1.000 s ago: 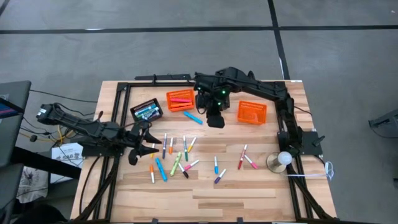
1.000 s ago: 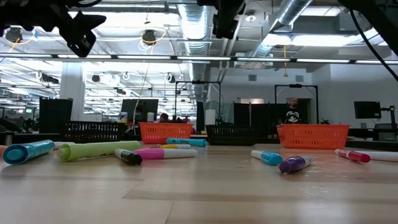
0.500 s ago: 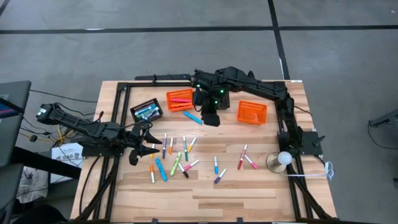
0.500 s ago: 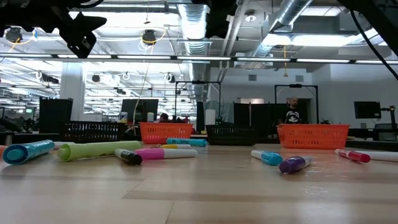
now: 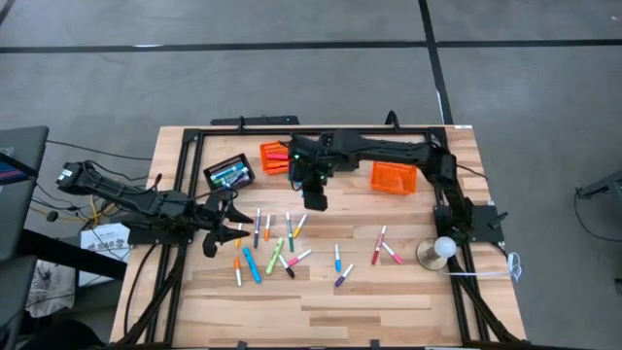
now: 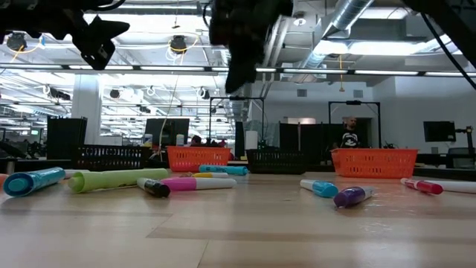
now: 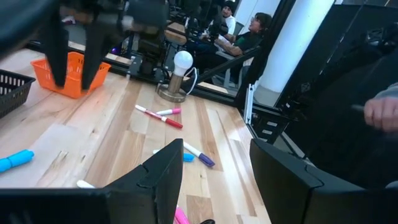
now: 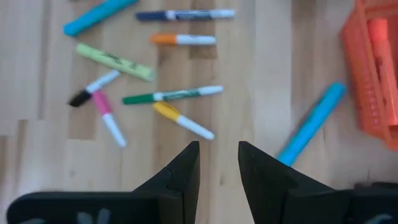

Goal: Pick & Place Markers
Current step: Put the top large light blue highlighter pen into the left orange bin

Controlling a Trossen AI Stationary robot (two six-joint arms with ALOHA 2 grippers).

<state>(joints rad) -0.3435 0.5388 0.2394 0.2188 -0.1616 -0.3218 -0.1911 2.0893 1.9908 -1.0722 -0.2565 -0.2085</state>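
Note:
Many markers lie flat on the wooden table [image 5: 389, 301], most in a cluster [image 5: 272, 248] left of the middle. My right gripper [image 8: 217, 165] hangs open above the table, just far of that cluster, fingers slanting down and nothing between them. Below it lie a yellow marker [image 8: 183, 121], a green marker [image 8: 171, 95] and a light blue marker [image 8: 311, 124]. An orange basket [image 8: 373, 74] beside it holds a red marker. My left gripper [image 5: 233, 228] waits open at the table's left, above the cluster's edge.
A second orange basket [image 5: 394, 175] stands at the far right and a black basket [image 5: 231, 173] at the far left. A small lamp [image 5: 442, 250] sits by the right arm's base. More markers [image 5: 384, 245] lie right of the middle. The near part of the table is bare wood.
My right gripper has come down and moved toward the table's left edge, from between the two orange baskets to a spot above the far side of the marker cluster, tipping further downward. Its fingers stay apart. No marker has moved.

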